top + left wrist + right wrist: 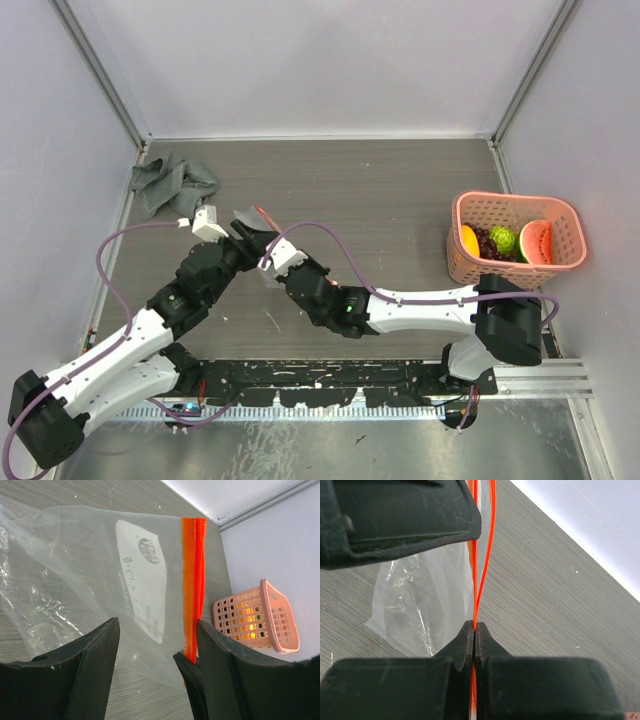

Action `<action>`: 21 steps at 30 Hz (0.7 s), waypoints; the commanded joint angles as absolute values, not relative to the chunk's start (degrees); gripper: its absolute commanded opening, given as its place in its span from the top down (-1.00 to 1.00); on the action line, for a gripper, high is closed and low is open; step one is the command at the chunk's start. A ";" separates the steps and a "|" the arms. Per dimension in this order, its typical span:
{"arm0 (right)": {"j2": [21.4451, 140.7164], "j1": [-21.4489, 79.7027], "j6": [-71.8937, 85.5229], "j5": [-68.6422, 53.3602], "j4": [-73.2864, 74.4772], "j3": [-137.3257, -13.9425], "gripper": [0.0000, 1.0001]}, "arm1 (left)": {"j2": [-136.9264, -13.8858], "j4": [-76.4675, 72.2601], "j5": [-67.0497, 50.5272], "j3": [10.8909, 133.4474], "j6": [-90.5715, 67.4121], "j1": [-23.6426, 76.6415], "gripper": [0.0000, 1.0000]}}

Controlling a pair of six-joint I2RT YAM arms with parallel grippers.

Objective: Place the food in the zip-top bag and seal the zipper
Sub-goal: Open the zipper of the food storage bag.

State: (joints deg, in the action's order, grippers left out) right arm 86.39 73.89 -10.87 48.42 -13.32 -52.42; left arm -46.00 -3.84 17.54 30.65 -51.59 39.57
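Your right claw [474,627] pinches the zipper [194,580]. Left claw [156,625] gapes around the zip-top bag [75,565]. The food [505,241] sits in the pink basket [520,198], right of frame. Nothing bagged or sealed yet.

Top external: overhead, from near edge, whole table [380,190].
Left wrist: close, facing zip-top bag [75,565].
Right wrist: closer, same bag's zipper [475,615].

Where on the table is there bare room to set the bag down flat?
Free: the wide tabletop left of the pink basket, and the far strip right of the grey cloth. Crowded: left of centre, where the left pincer and right pincer meet at the zip-top bag.
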 commanded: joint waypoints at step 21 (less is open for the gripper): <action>86.22 74.27 -10.99 50.02 -17.61 -52.39 0.99 | -47.23 -6.30 18.86 31.64 -50.21 39.20 -0.10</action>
